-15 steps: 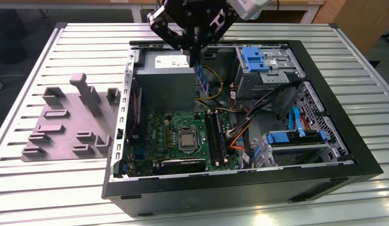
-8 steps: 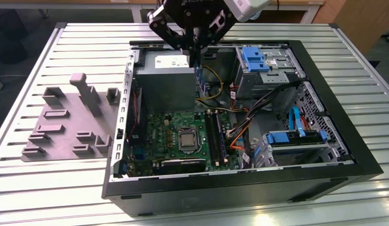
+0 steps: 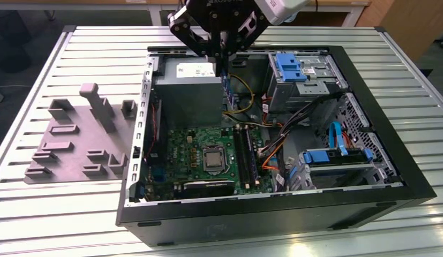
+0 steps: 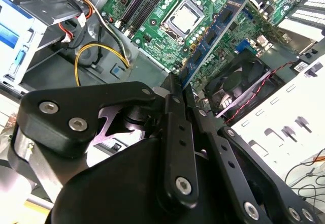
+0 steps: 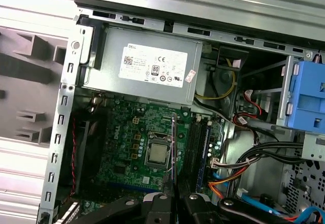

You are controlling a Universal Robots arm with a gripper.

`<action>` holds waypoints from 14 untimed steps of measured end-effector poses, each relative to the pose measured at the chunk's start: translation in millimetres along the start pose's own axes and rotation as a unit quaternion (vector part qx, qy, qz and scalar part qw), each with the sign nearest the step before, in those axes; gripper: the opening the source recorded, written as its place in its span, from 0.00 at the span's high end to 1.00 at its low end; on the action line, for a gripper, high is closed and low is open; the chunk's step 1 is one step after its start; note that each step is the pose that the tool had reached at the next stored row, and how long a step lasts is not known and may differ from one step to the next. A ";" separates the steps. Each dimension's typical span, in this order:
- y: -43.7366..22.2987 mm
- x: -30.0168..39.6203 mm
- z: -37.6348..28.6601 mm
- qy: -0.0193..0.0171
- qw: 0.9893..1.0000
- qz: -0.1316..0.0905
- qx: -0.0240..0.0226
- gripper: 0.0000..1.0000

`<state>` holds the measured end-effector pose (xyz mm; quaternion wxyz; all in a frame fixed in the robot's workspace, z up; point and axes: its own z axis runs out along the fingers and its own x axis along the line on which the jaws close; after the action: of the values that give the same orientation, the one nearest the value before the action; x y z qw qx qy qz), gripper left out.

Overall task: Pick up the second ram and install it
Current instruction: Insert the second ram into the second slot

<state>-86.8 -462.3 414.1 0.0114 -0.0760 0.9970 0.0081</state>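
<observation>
Bright, even light; table glare

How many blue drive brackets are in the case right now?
2. The far blue bracket tops the drive cage toward the back on the exterior view's right; the near blue bracket tops the front cage on that side. More may be hidden.

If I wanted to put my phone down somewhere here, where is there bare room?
The slatted table is bare in front of the grey holder and along the near edge. Inside the case it is crowded: motherboard, cables, drive bays.
</observation>
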 end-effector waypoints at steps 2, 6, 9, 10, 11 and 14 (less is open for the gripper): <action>0.0 0.0 0.1 0.000 1.000 0.000 0.000 0.86; -0.1 -0.3 1.9 0.000 1.000 0.000 0.000 0.86; -0.1 -0.2 4.4 0.000 1.000 0.000 0.000 0.86; -0.1 -0.2 4.6 0.000 1.000 0.000 0.000 0.86; -0.1 -0.2 4.6 0.000 1.000 0.000 0.000 0.86; -0.1 -0.2 4.9 0.000 1.000 0.000 0.000 0.86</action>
<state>-86.4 -462.3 409.2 0.0114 -0.0759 0.9970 0.0081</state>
